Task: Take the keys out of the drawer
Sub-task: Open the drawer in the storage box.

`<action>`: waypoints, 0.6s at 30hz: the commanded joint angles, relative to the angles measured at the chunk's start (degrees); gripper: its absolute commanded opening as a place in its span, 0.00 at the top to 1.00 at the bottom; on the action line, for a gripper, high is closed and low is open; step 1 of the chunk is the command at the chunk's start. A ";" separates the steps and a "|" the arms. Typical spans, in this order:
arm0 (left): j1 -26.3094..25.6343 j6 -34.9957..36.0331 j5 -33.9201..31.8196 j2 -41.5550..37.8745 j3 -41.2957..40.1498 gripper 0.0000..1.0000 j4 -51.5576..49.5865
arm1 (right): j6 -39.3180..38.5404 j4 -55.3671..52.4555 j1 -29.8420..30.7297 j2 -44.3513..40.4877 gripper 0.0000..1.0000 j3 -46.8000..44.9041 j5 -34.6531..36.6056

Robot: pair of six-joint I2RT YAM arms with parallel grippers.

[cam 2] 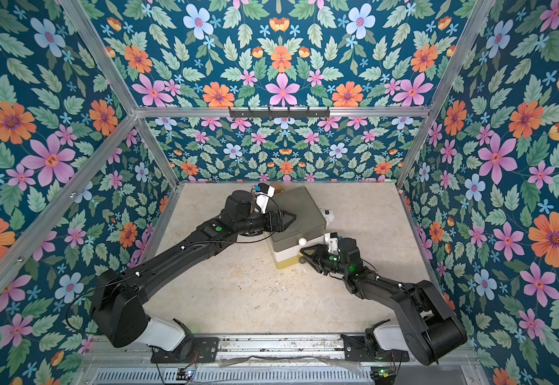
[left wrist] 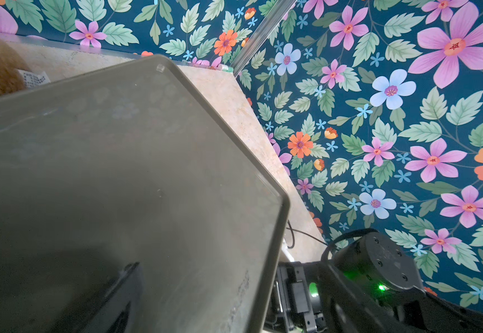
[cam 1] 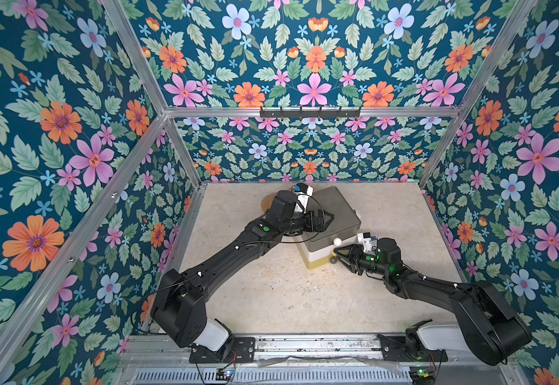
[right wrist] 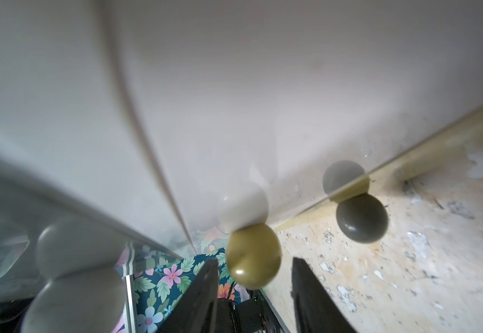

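In a top view, the right tool (cam 1: 338,257) is sitting at the front of the drawer unit (cam 1: 336,208) and is the nearer arm. The left tool (cam 1: 328,218) is resting on top.

The left wrist view is showing the lid (left wrist: 125,161), and I cannot tell whether that tool is apart or together.

In the right wrist view, the fingers are standing apart on either side of the olive knob (right wrist: 253,255), which is dead ahead. The keys are not showing and are presumably inside.

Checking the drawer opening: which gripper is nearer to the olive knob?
Right. The right gripper has jaws flanking the olive knob; the left gripper is over the cabinet top.
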 commanded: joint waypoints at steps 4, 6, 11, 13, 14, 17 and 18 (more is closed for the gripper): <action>0.04 0.34 0.26 0.07 0.17 0.01 -1.63 | 1.65 6.99 0.90 2.27 0.56 0.56 -0.73; 0.04 0.34 0.24 0.16 0.15 0.01 -1.63 | 1.78 7.19 1.04 2.40 0.58 0.48 -0.49; -0.05 0.34 0.35 0.33 0.11 0.01 -1.63 | 1.91 6.85 1.07 1.67 0.68 0.05 0.00; -0.05 0.32 0.35 0.33 -0.05 0.01 -1.63 | 1.85 6.49 1.07 1.05 0.72 -0.25 0.17; -0.05 0.39 0.33 0.31 -0.11 0.01 -1.63 | 1.79 6.24 1.01 0.77 0.73 -0.37 0.17; -0.05 0.26 0.25 0.25 -0.24 0.01 -1.63 | 1.30 4.78 1.01 -0.63 0.77 -0.81 0.50; -0.13 0.23 0.29 0.25 -0.38 0.01 -1.63 | 1.08 3.99 1.05 -1.29 0.77 -0.94 0.57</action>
